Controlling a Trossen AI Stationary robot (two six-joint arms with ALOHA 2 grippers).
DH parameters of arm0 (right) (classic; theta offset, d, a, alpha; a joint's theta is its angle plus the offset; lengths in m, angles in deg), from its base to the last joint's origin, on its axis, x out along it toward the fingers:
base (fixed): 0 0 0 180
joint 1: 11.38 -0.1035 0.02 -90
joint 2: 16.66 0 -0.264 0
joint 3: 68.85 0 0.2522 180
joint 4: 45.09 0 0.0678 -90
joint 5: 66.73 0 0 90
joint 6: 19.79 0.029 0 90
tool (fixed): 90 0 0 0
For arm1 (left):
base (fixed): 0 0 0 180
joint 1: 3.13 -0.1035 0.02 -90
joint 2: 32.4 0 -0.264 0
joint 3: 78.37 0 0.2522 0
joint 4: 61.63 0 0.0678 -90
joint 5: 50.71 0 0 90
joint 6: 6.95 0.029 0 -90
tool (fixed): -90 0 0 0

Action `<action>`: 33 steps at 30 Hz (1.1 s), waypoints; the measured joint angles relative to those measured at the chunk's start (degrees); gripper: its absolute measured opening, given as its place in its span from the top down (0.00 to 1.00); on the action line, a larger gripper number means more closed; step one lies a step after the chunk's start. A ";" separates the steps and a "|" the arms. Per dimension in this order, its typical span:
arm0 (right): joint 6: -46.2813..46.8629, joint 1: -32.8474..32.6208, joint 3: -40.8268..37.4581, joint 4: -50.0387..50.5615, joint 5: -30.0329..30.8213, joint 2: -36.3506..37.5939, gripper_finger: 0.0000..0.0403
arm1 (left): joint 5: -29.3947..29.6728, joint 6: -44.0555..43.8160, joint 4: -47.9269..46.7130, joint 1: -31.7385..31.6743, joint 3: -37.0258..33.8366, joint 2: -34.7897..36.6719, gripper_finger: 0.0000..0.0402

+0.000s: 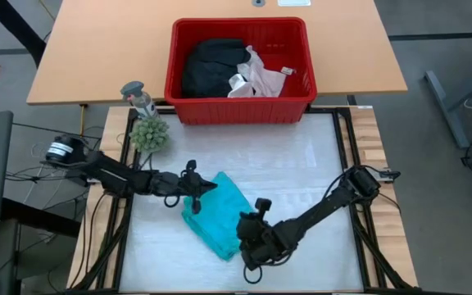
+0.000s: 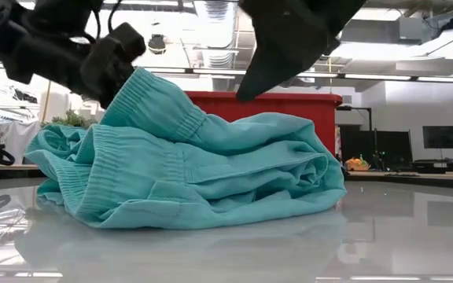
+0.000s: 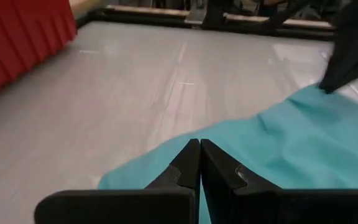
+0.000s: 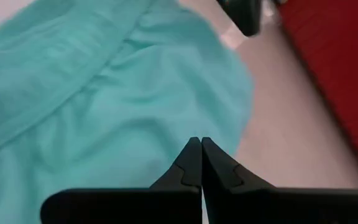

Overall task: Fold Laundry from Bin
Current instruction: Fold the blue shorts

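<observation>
though no writing legible, teal garment (image 1: 215,215) on table (image 1: 301,172)

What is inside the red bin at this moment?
Inside the red bin lie a black garment and a white lacy top beside it. Whatever lies beneath them is covered and cannot be seen.

The teal garment (image 2: 187,169) was soft matt cloth with ribbed bands, lying on a glossy white work surface (image 2: 368,236) that mirrored it. The bin (image 1: 240,70) looked like smooth red plastic, the table (image 1: 105,49) behind perhaps matt wood laminate.
</observation>
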 joint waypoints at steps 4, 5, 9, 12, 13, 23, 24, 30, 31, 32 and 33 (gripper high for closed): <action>0.26 -1.28 -1.62 -3.08 -1.51 0.00 0.95 | -3.53 -1.56 5.66 -0.47 0.00 -6.20 1.00; 0.27 -1.62 -2.54 -4.44 -1.59 0.00 0.95 | -4.42 -1.90 6.72 -0.46 0.01 -7.74 1.00; 2.81 -2.63 -6.42 -9.84 -3.74 -0.04 0.95 | -5.47 -3.74 7.60 -0.43 0.48 -12.88 1.00; 5.17 -2.57 -10.29 -13.17 -5.73 -0.08 0.95 | -5.45 -4.67 7.92 -0.43 0.70 -15.53 1.00; 5.80 -2.78 -11.17 -13.90 -5.89 -0.13 0.95 | -5.44 -4.98 8.16 -0.43 0.70 -15.93 1.00; 5.81 -5.42 -12.79 -13.88 -10.31 -0.07 0.95 | -4.35 -5.48 8.40 -0.46 0.72 -15.83 1.00; 5.40 -5.60 -12.79 -13.67 -11.05 -0.07 0.95 | -4.33 -5.46 8.92 -0.46 0.72 -15.35 1.00; 1.91 -7.32 -11.54 -13.10 -5.79 0.59 0.95 | -5.03 -5.43 8.03 -0.13 1.51 -8.13 1.00; 0.44 -7.49 -10.65 -13.15 -4.16 0.95 0.95 | -5.37 -5.44 7.23 0.12 1.55 -6.32 1.00; -0.83 -7.63 -9.63 -13.33 -2.53 1.39 0.95 | -5.61 -5.46 6.23 0.44 1.74 -4.46 1.00; -2.05 -7.66 -9.02 -13.51 -1.29 1.94 0.95 | -5.71 -5.42 4.89 0.78 1.84 -2.29 1.00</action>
